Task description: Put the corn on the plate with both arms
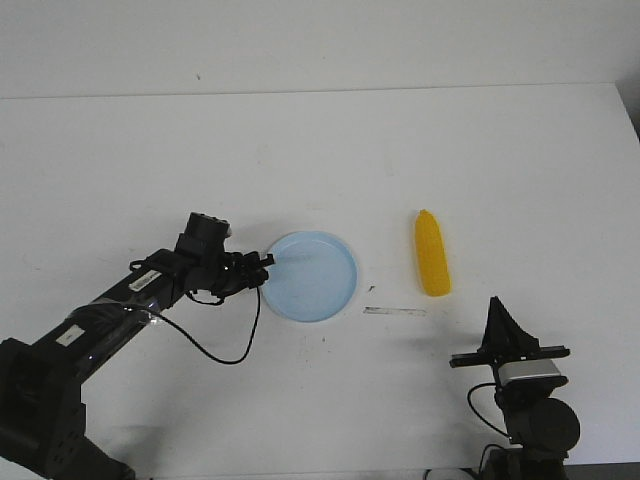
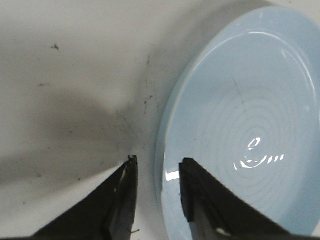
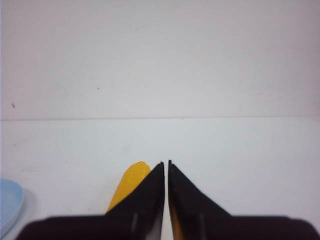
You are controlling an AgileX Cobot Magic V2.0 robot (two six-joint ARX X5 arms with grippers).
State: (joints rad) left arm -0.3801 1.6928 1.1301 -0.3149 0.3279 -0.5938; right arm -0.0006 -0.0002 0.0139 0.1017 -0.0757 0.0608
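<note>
The pale blue plate (image 1: 313,277) lies near the table's middle. The yellow corn (image 1: 432,253) lies on the table to its right, apart from it, pointed end away from me. My left gripper (image 1: 265,266) is at the plate's left rim. In the left wrist view, the left gripper (image 2: 157,162) is open and straddles the rim of the plate (image 2: 240,125), one finger outside and one over the inside. My right gripper (image 1: 495,302) is shut and empty at the front right, short of the corn. In the right wrist view, the right gripper (image 3: 166,162) partly hides the corn (image 3: 131,182).
A thin dark strip (image 1: 395,311) lies on the white table in front of the corn. The table's back edge (image 1: 320,92) meets a white wall. A sliver of the plate (image 3: 7,202) shows in the right wrist view.
</note>
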